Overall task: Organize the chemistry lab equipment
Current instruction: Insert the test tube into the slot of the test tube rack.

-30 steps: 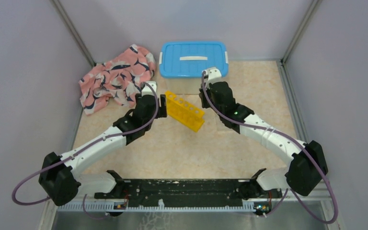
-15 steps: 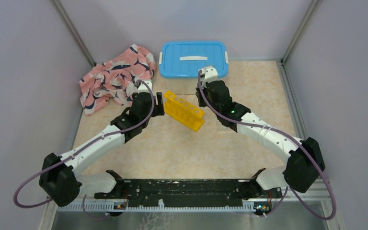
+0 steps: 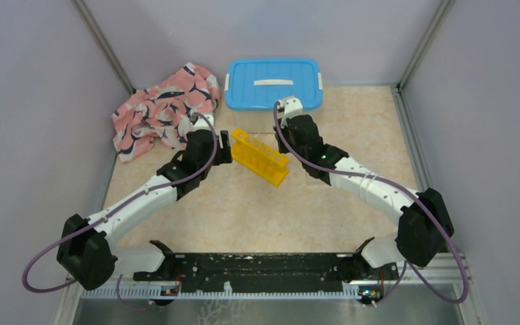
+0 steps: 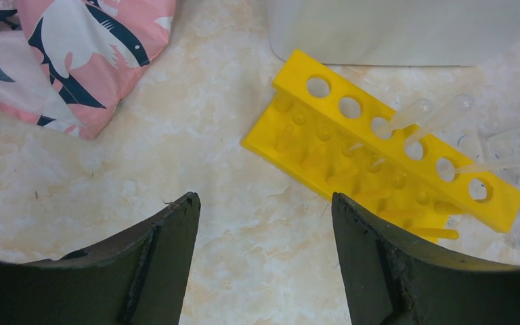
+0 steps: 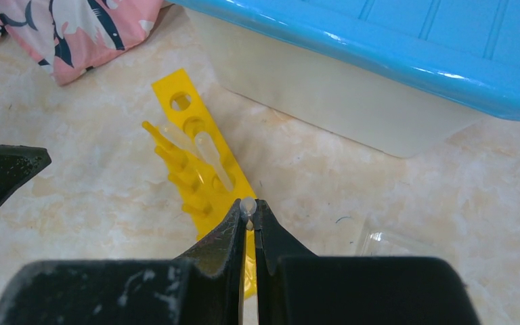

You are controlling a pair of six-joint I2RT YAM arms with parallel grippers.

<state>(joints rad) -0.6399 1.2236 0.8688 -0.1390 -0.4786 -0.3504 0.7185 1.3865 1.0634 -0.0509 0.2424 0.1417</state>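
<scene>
Left gripper (image 4: pixel 264 200) has its jaws wide apart and empty. The rack (image 4: pixel 333 97) lies just ahead of it, slightly right, with tubes (image 4: pixel 413 112) leaning in its holes. Right gripper (image 5: pixel 249 211) is clamped on another tube (image 5: pixel 247 204), directly over the rack.

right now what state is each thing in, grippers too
left gripper: open, empty, just short of the rack
right gripper: shut on a small whitish piece
yellow rack: on the table, clear tubes poking through some holes
white bin: closed, blue lid on
pink cloth: crumpled in a heap left of the bin
</scene>
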